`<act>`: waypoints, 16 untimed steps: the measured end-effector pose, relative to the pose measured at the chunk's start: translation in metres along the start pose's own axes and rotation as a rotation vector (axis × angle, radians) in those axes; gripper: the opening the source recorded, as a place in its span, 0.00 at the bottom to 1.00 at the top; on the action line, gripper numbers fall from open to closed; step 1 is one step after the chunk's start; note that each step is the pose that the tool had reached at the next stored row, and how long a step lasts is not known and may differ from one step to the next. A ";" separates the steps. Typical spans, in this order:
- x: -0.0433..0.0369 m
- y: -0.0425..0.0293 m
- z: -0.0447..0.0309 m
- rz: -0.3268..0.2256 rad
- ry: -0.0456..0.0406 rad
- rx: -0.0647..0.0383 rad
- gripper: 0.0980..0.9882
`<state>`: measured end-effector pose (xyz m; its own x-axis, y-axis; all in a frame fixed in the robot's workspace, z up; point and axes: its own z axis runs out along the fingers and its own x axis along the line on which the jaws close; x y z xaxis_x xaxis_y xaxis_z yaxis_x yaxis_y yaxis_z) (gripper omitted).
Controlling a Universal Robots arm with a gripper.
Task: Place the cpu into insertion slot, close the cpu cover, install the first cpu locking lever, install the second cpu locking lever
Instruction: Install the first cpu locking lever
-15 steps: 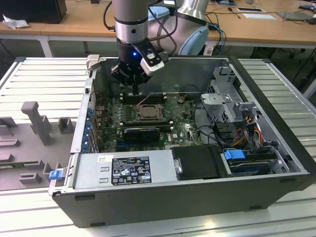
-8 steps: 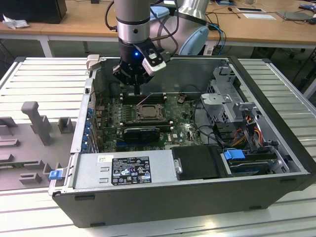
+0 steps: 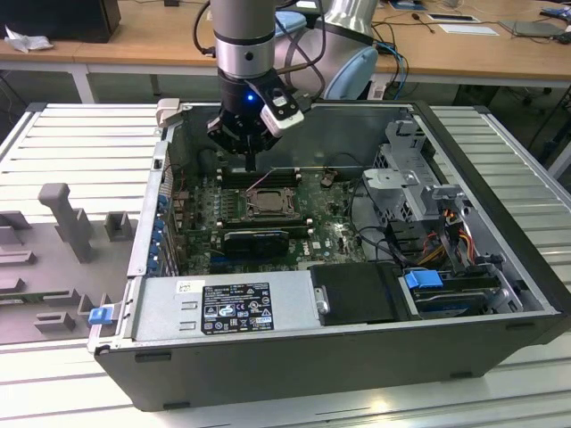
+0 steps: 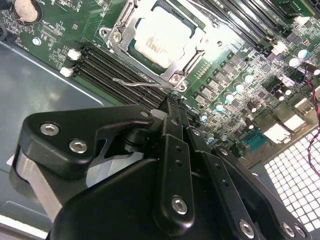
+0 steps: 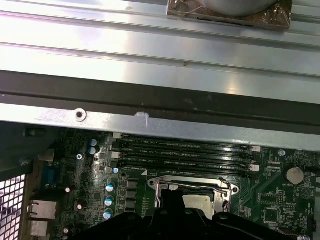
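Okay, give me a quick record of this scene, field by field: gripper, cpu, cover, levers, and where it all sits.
setting: open computer case lying on a metal table
gripper: gripper above the memory slots, beside the socket, holding nothing
cpu: cpu seated in the insertion slot
cover: cpu cover down over the chip, framing it
levers: one wire lever stands up from the socket, out over the memory slots nearest the gripper; it is not latched

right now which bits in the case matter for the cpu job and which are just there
For the job:
- cpu, seated in the insertion slot
- cpu cover, down around it
- locking lever, wire sticking out
- gripper, above the socket

Just there:
- memory slots
- blue drive latch
- coin battery
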<state>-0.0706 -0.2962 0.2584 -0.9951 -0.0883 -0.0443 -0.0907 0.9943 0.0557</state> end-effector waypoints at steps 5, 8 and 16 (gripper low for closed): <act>-0.0035 -0.0003 0.0001 0.000 0.0000 0.000 0.01; -0.0049 -0.0004 0.0002 0.000 0.0000 0.000 0.01; -0.0128 -0.0013 0.0026 0.001 0.0000 0.000 0.01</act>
<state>-0.0576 -0.2962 0.2563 -0.9952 -0.0872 -0.0443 -0.0896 0.9944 0.0557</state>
